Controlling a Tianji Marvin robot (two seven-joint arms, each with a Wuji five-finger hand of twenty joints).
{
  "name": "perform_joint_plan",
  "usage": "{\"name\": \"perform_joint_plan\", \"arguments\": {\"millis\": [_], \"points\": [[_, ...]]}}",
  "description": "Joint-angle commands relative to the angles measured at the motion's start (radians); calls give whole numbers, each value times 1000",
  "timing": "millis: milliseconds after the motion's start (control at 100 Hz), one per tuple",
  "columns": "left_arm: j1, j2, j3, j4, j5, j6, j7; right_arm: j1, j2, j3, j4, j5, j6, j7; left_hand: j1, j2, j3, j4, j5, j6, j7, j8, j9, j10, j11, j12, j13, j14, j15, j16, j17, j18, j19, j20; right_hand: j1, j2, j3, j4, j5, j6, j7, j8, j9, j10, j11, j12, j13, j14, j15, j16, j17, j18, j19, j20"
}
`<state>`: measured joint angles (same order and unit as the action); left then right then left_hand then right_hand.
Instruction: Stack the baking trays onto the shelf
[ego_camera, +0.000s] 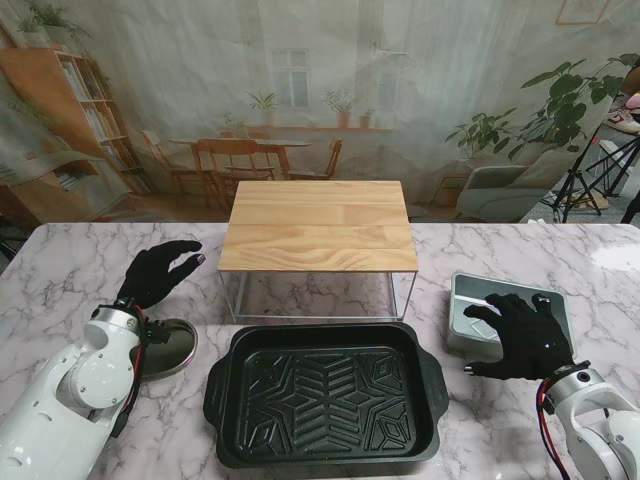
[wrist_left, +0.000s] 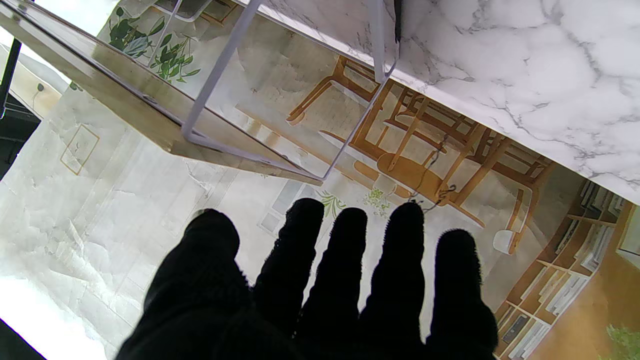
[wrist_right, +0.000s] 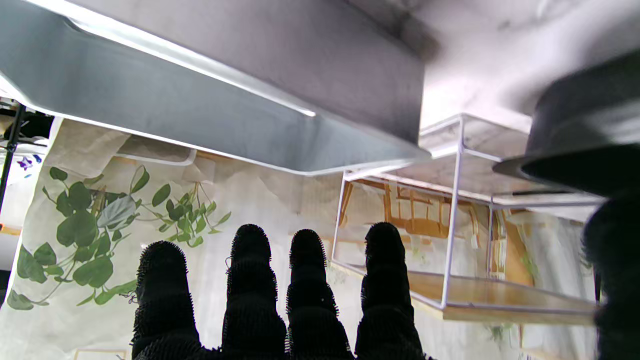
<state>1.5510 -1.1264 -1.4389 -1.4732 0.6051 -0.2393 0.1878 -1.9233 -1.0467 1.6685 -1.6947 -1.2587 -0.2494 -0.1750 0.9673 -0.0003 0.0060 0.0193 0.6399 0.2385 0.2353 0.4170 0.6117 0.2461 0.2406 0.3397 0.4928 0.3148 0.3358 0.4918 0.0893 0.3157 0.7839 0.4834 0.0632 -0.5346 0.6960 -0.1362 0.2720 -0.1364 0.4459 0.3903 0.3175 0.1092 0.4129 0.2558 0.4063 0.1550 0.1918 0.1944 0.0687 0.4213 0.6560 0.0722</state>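
A large black baking tray (ego_camera: 325, 392) with a patterned floor lies on the marble table in front of me. Behind it stands the shelf (ego_camera: 318, 226), a pale wooden top on a white wire frame, with nothing on it. A smaller grey tray (ego_camera: 470, 308) sits on the right. My right hand (ego_camera: 520, 334) hovers over its nearer part, fingers spread, holding nothing. In the right wrist view the grey tray (wrist_right: 210, 95) fills the upper part beyond my fingers (wrist_right: 310, 295). My left hand (ego_camera: 158, 271) is raised on the left, open, beside the shelf frame (wrist_left: 280, 95).
A round metal dish (ego_camera: 170, 347) lies under my left wrist, left of the black tray. A printed backdrop of a room hangs behind the table's far edge. A tripod (ego_camera: 585, 175) stands at the far right.
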Motion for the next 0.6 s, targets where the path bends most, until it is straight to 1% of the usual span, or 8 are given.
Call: {"name": "perform_joint_plan", "arguments": {"millis": [0,110,170,200,310,410,530,590], "points": [[-3,-2,3,3,0,5,-11,7,9,-1,21,-17,13,22,36,43,-24,-9,-14,-17,4,-5,1,-17,15,9,-5,4,15,7,-16,9,-2,16,-42,-57,39,-19,-53,44,-4,0,-52,17,1,14,-25,22,-84,-13,-13,39,-32,-30],[-3,-2,4,5,1,5,-11,37,16,-17,52,-40,32,26,37,43,-24,-9,-15,-17,4,-5,2,-17,15,9,-7,5,14,7,-15,7,-2,16,-23,-73,45,-14,-68,26,10,30,-80,33,31,45,-6,36,-68,0,18,65,-10,-35],[-4,-2,4,7,1,4,-10,60,16,-33,71,-36,52,29,37,43,-24,-9,-15,-16,4,-5,1,-15,15,9,-3,-4,16,8,-14,9,-2,16,-24,-75,46,-10,-72,1,12,44,-99,47,43,62,-36,82,-83,-6,15,91,7,-38],[-4,-2,4,8,1,3,-10,72,17,-40,80,-35,62,31,38,43,-23,-9,-15,-16,4,-5,2,-15,15,9,-2,-4,16,8,-14,9,-2,16,-25,-75,46,-10,-71,-3,12,46,-100,52,49,68,-37,94,-85,-9,22,102,16,-38],[-7,-3,7,12,0,4,-7,109,20,-63,101,-44,105,70,37,44,-24,-9,-30,-16,-3,-7,-2,-17,14,9,-1,-2,17,7,-14,9,-2,16,-34,-77,50,-12,-87,5,-2,53,-111,61,72,100,-11,100,-59,-1,30,116,62,-34],[-9,-3,10,15,0,4,-4,144,26,-85,116,-67,137,124,38,44,-23,-9,-35,-14,-6,-9,-3,-15,16,10,-2,-1,19,8,-12,6,0,16,-22,-85,55,-10,-79,0,-2,58,-110,73,84,117,8,125,-32,16,57,120,99,-26],[-10,-3,11,17,1,4,-4,179,32,-112,133,-88,168,190,37,44,-24,-9,-35,-14,-6,-9,-4,-17,17,10,0,1,21,8,-11,7,1,16,16,-87,47,7,-72,-35,26,91,-107,82,115,152,37,138,9,40,102,130,152,-4],[-10,-3,11,19,1,2,-3,193,34,-128,146,-84,180,207,37,44,-24,-9,-35,-14,-5,-9,-4,-16,17,10,0,1,21,8,-12,8,1,16,56,-87,41,22,-66,-67,41,111,-100,87,129,168,58,140,39,59,138,134,186,13]]}}
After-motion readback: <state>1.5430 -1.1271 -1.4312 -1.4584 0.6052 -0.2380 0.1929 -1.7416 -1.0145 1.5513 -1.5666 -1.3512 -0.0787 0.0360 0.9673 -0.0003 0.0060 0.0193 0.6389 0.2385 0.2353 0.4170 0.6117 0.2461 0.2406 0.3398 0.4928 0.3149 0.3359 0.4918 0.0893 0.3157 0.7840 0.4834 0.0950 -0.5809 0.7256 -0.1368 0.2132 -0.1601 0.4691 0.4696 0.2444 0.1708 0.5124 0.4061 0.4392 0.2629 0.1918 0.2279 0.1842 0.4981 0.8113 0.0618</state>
